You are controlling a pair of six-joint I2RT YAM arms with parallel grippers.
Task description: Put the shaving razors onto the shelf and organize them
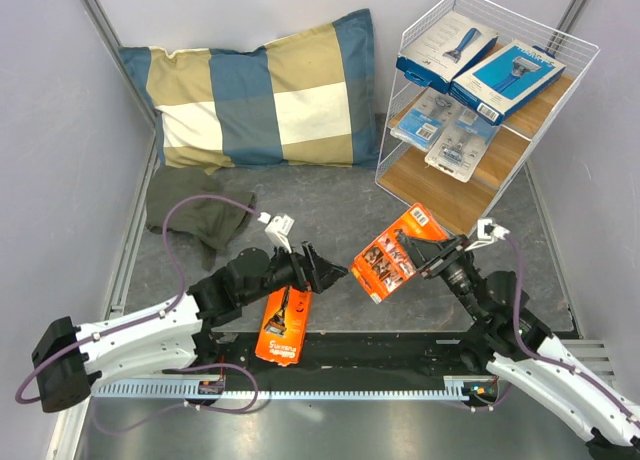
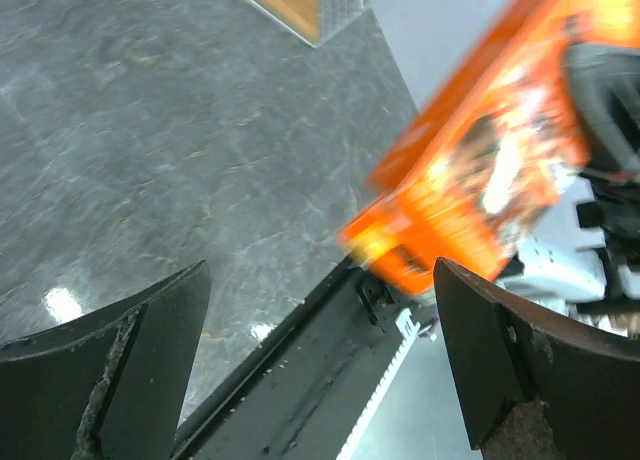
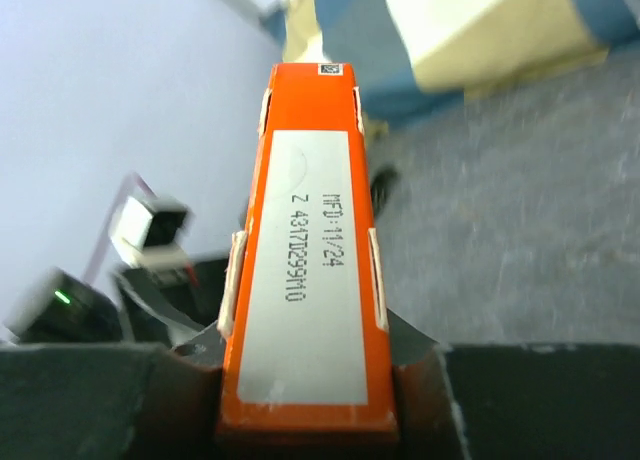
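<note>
The shelf (image 1: 440,195) stands at the far right of the table (image 1: 330,205). Its top board carries the left blue razor box (image 1: 447,48) and the right blue razor box (image 1: 505,78), lying side by side and overlapping. Its middle board carries the left blister pack (image 1: 425,117) and the right blister pack (image 1: 463,142), also side by side. The bottom board holds no pack. The right end effector (image 1: 425,252) is clamped on the held orange razor card (image 1: 395,255). The right wrist view shows both fingers pressed against the card's broad faces. This card is off the table, tilted, just in front of the shelf's near-left corner and on no board. The left end effector (image 1: 325,270) stands fully spread with nothing between its fingers (image 2: 120,380), to the left of the shelf and facing the held card. The second orange razor card (image 1: 284,325) lies flat on the table, well apart from the shelf toward the near left. Its far end is hidden under the left arm. A checked pillow (image 1: 265,90) and a dark green cloth (image 1: 200,215) lie left of the shelf.
</note>
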